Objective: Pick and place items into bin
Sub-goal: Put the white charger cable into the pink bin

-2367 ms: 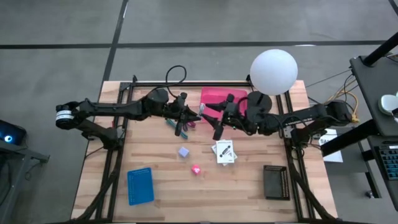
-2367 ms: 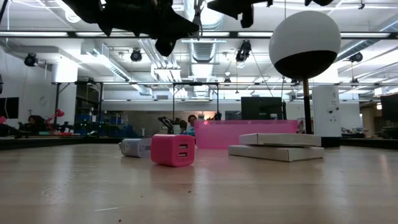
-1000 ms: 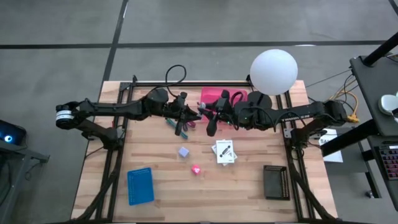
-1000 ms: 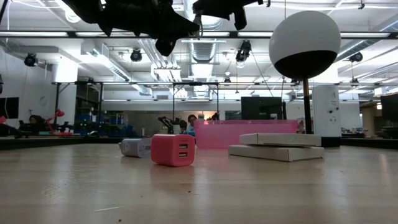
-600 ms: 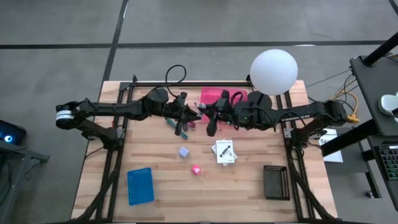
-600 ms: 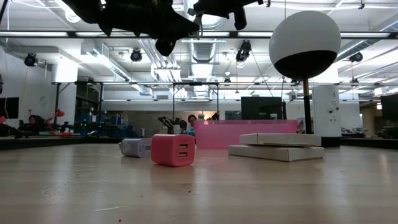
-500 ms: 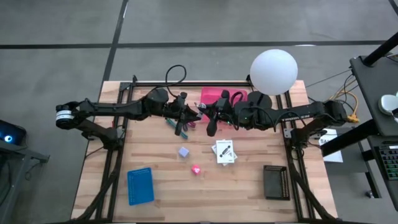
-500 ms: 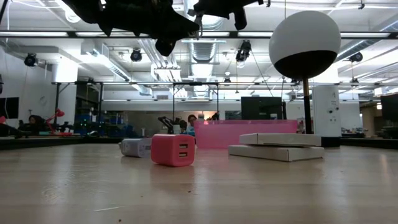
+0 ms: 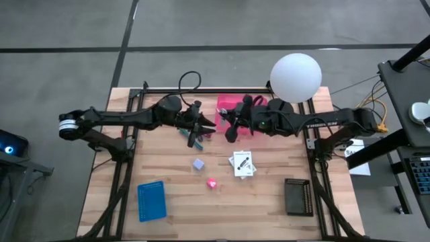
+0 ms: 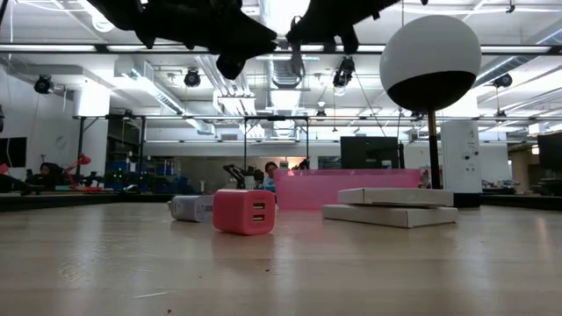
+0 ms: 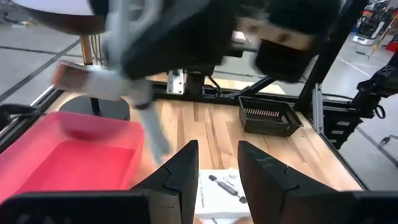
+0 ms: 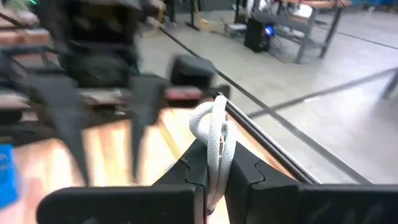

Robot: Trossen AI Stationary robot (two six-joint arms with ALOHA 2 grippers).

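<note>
While the right gripper [image 9: 230, 129] hangs over the near-left corner of the pink bin [image 9: 236, 111], you can see it clenched on a loop of pale cord [image 12: 213, 140], which stands up from between its closed fingers in the right wrist view. The cord looks whitish and flat there, folded into a small knot-like bend. The bin's inside shows bare pink floor in the left wrist view; whether anything lies deeper in it you cannot tell.

Just beside it on the left, the left gripper [image 9: 196, 131] hovers with its fingers parted and nothing between them. Below and beside that gripper a teal-handled tool [image 9: 185, 133] lies on the bench [image 9: 269, 202].

Toward the front of the bench from both grippers sit a lavender cube [image 9: 198, 163], a pink piece [image 9: 211, 183] and a flat white box with black print [image 9: 242, 163]. Farther out lie a blue tray [image 9: 152, 199] and a dark basket [image 9: 297, 196].
</note>
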